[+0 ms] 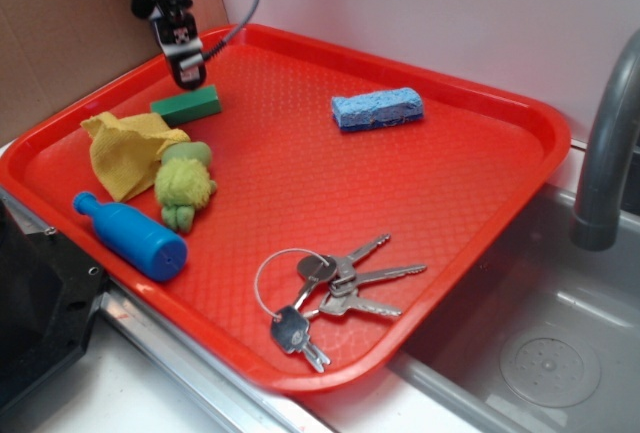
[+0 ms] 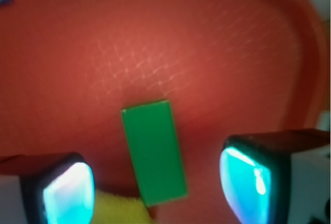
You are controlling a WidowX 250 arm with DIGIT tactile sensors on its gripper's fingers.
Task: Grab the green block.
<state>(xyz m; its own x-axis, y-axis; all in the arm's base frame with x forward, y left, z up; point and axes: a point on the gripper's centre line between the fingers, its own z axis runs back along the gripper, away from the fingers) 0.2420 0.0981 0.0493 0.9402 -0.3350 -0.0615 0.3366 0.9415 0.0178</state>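
**Green block lined up between parted fingers, not yet gripped**

The green block (image 2: 153, 151) is seen lying flat on the red tray (image 1: 300, 168), near its far left corner, just beside the yellow cloth (image 1: 128, 151). The gripper (image 1: 188, 65) hangs above it; in the wrist view the jaws are spread wide, with the block lying lengthwise in the gap and touched by neither finger, and nothing is held

The block is judged to be light, rigid and smooth, with sharp edges and flat faces, so no crushing is to be feared, though some slip on the smooth sides may be expected. It is best taken across its narrow width, on the two long faces near the middle, where the pads can sit flush; the cloth edge under its near end should be kept out of the grip

Counted on the tray: one green block, one blue sponge (image 1: 377, 109), one yellow cloth, one lime plush toy (image 1: 184, 183), one blue bottle (image 1: 132, 237), and one ring of keys (image 1: 335, 293), about four keys being made out
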